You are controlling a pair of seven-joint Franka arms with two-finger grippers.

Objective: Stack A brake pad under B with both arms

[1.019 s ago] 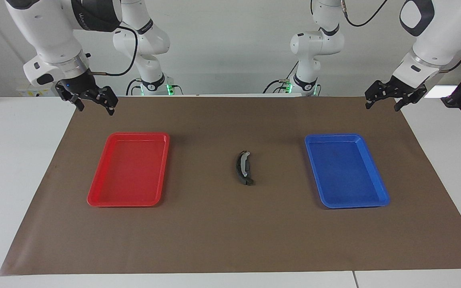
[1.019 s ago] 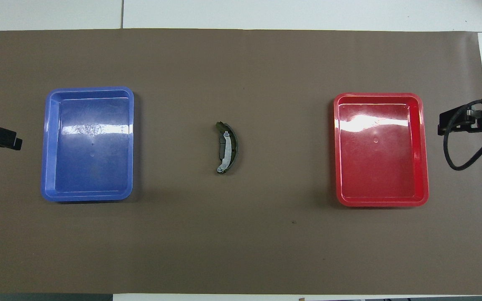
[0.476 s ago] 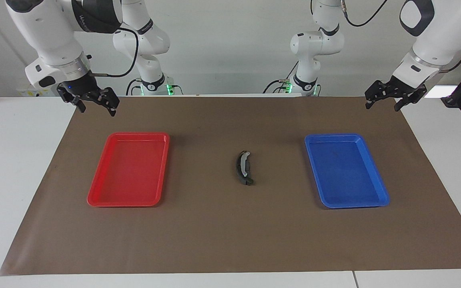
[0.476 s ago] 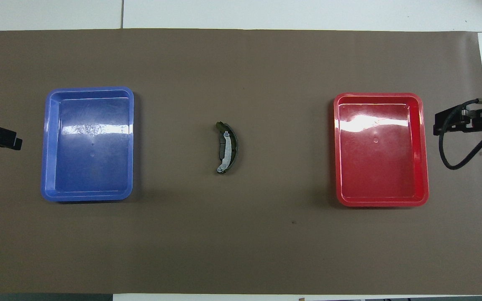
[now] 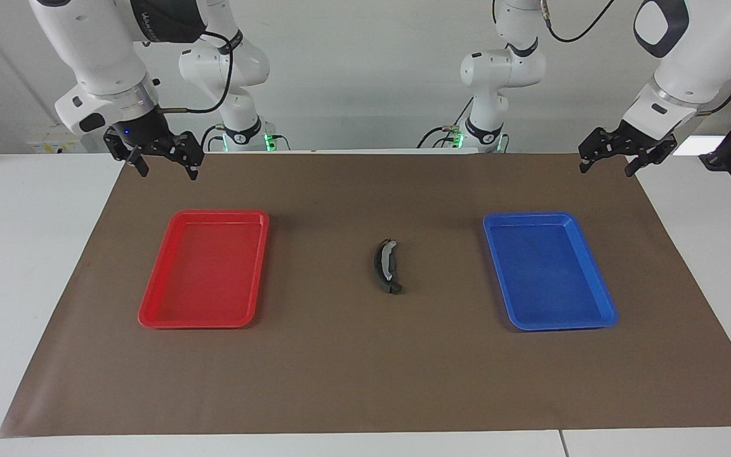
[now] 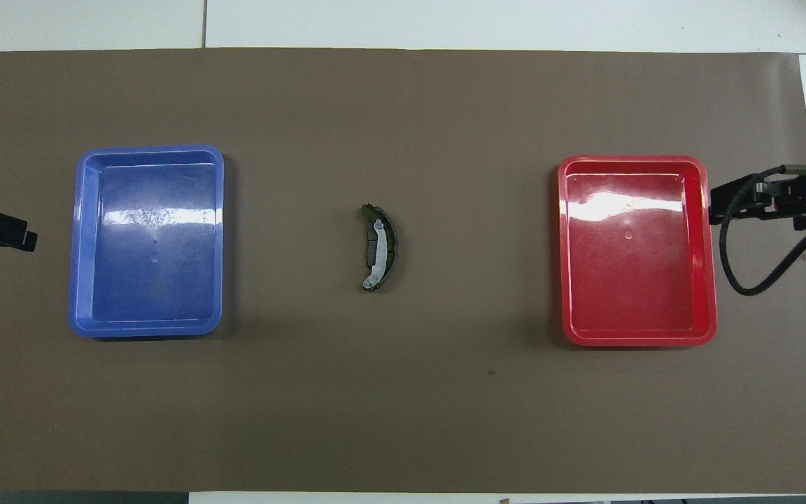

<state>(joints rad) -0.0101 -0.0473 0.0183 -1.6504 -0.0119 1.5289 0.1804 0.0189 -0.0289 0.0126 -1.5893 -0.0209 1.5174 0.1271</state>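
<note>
Well apart: B (image 5: pixel 386 266), right pincer (image 5: pixel 165 170).

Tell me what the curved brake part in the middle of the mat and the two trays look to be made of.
Curved dark brake pad stack: probably matte friction material on a dark backing, with a shiny silver strip along its inner curve that looks like bare metal. Glossy red rectangular tray and glossy blue rectangular tray: likely moulded plastic, given the bright glare bands and rounded rims.
</note>
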